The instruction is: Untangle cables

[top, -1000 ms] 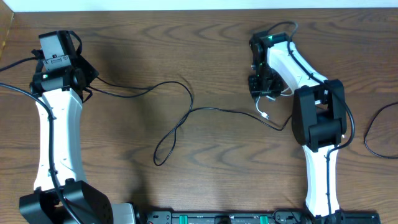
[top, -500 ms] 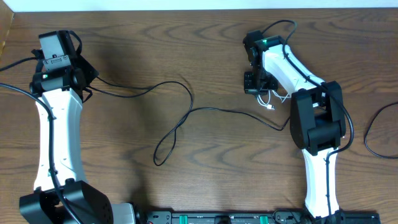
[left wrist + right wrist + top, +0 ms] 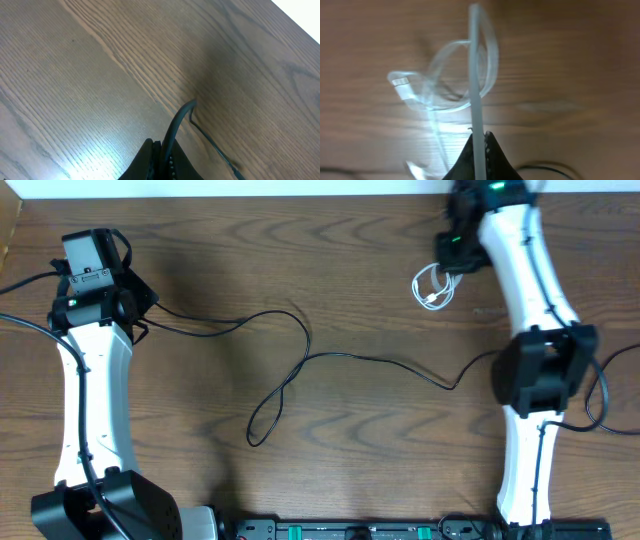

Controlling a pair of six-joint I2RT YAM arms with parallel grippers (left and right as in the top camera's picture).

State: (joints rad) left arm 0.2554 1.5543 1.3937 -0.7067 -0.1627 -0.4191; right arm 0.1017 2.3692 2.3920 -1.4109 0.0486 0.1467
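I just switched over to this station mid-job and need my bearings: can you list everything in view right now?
long thin black cable: one, black, snaking across the middle of the table with a narrow loop near the centre.
short thin white cable: one, white, loosely coiled at the far right, apart from the black one.
brown wooden table: one, brown, under everything.
black base rail: one, black with green parts, along the near edge.
thicker black arm wires: at least two, black, at the left and right edges.
Arms: two, white and black; left arm, right arm.
End effectors: two, black; left end effector shut on the black cable, right end effector shut on the white cable.
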